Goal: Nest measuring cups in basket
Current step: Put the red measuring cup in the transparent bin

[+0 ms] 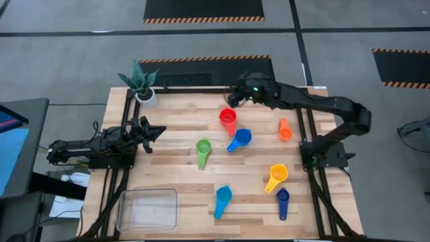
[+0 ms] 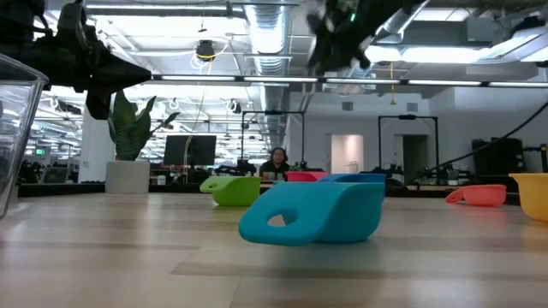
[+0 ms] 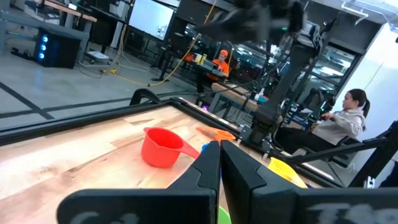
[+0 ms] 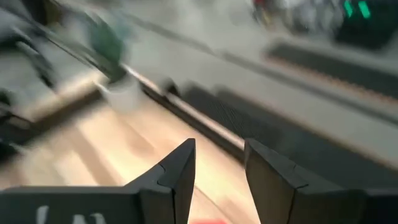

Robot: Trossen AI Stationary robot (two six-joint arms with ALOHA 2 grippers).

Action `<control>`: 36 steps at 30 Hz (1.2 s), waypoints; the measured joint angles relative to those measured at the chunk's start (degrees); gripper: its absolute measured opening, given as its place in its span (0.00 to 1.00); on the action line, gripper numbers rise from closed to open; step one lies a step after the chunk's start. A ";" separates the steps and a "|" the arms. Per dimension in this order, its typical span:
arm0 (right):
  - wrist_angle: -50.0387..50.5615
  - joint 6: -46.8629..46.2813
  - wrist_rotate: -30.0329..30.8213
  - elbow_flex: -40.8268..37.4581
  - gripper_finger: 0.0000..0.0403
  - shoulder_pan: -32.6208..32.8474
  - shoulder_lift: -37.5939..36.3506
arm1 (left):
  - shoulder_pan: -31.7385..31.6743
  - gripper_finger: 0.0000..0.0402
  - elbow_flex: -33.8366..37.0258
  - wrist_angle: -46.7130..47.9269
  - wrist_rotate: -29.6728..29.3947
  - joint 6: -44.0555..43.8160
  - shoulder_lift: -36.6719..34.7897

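Your right pincer hangs open above the red cup near the surface's far edge, ready to grab. Your left pincer waits closed.

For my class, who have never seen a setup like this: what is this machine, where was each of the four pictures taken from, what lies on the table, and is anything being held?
It is a robot with two dark arms at a wooden table. One picture looks straight down, one looks level across the tabletop, and two come from cameras on the wrists. The left pincer waits shut at the table's left side. The right pincer hovers open above the red cup, holding nothing. Seven plastic measuring cups lie scattered: red, medium blue, green, orange, yellow, light blue and dark blue. A clear basket sits empty at the near left corner, and a potted plant stands at the far left.
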State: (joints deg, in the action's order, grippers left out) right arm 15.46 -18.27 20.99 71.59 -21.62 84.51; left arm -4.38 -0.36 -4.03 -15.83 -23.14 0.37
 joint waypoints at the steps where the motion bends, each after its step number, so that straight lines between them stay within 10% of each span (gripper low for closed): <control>1: 2.67 -1.59 -0.03 0.89 0.40 -0.77 1.65 | 0.00 0.00 0.00 0.00 0.01 0.00 -0.01; 15: 15.05 -13.02 -2.47 1.75 0.38 -2.72 18.44 | 0.00 0.00 0.00 0.00 0.12 0.02 -0.01; 27: 18.89 -20.16 4.46 1.75 0.03 -2.92 19.80 | 0.00 0.00 0.00 0.00 0.14 0.02 0.01; 36: 19.57 -20.44 5.89 1.75 0.01 -1.51 19.82 | 0.00 0.00 0.00 0.00 0.12 0.04 0.01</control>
State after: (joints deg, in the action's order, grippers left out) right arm 35.03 -38.72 26.88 73.34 -23.12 104.33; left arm -4.38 -0.36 -4.03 -15.70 -23.09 0.38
